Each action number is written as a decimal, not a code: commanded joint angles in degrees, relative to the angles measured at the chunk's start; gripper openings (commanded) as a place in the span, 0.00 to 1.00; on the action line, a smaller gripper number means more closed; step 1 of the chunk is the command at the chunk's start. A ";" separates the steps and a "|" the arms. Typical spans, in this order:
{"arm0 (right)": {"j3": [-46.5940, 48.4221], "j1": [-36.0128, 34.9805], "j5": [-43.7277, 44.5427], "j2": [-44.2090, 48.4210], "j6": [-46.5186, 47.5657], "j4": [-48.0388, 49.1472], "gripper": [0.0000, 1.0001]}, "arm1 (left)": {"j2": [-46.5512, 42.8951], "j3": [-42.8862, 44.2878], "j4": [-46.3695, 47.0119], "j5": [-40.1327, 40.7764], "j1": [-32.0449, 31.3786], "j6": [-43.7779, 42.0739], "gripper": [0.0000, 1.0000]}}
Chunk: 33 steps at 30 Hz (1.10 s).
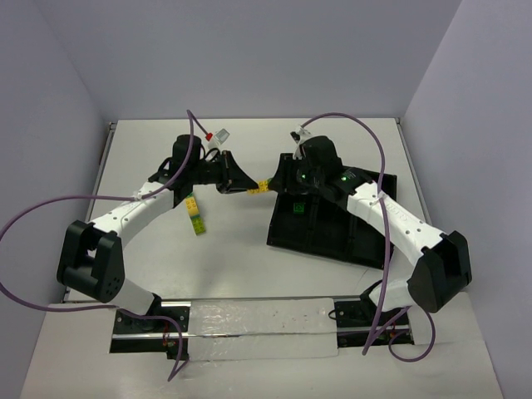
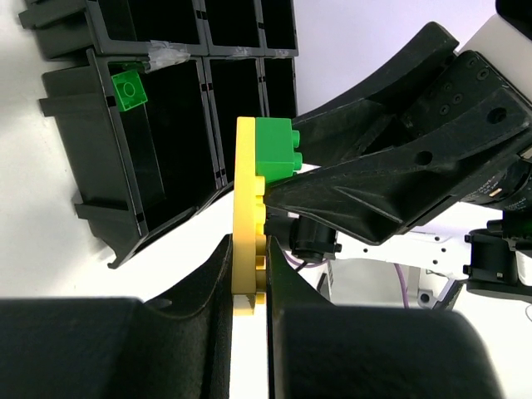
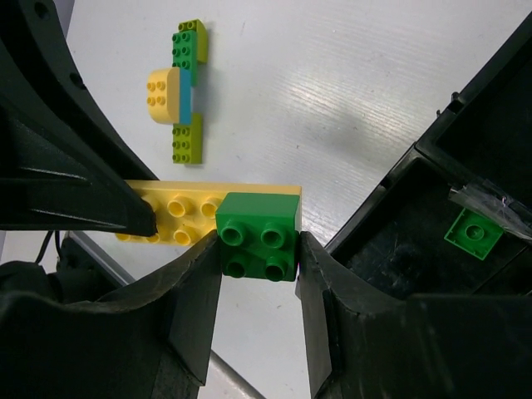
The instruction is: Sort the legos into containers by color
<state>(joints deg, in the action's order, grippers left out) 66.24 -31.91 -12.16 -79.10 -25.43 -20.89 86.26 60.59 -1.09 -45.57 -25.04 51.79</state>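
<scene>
My left gripper (image 2: 249, 274) is shut on a long yellow lego plate (image 2: 247, 208), held above the table between the two arms (image 1: 259, 187). A green lego brick (image 3: 258, 235) is stuck on the plate's far end, and my right gripper (image 3: 259, 249) is shut on it; it also shows in the left wrist view (image 2: 277, 148). The black tray (image 1: 332, 233) of containers lies under my right arm. One green lego (image 3: 474, 233) lies in a near compartment, also seen in the left wrist view (image 2: 129, 88).
A stuck-together cluster of lime, green, yellow and light blue legos (image 3: 179, 91) lies on the white table left of the tray, also in the top view (image 1: 195, 214). Purple cables loop from both arms.
</scene>
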 commanded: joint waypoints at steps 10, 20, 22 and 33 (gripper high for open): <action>-3.60 2.82 0.84 6.97 -2.15 3.29 0.00 | 1.36 1.81 -5.71 3.35 -0.19 -3.74 0.00; -10.95 11.21 -12.67 13.23 -5.33 6.26 0.00 | 3.39 3.88 -6.34 4.75 -0.49 -4.20 0.00; -11.51 11.17 -10.83 13.27 -5.23 5.35 0.00 | 3.56 4.36 -6.62 5.07 -0.63 -4.24 0.00; -8.74 6.69 10.85 4.39 1.64 -5.96 0.06 | -0.68 8.58 -14.17 15.81 -1.07 -6.31 0.00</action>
<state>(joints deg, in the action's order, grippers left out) 56.01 -23.31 -5.46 -72.23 -27.15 -24.62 89.46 64.49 -11.62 -35.70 -25.89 47.66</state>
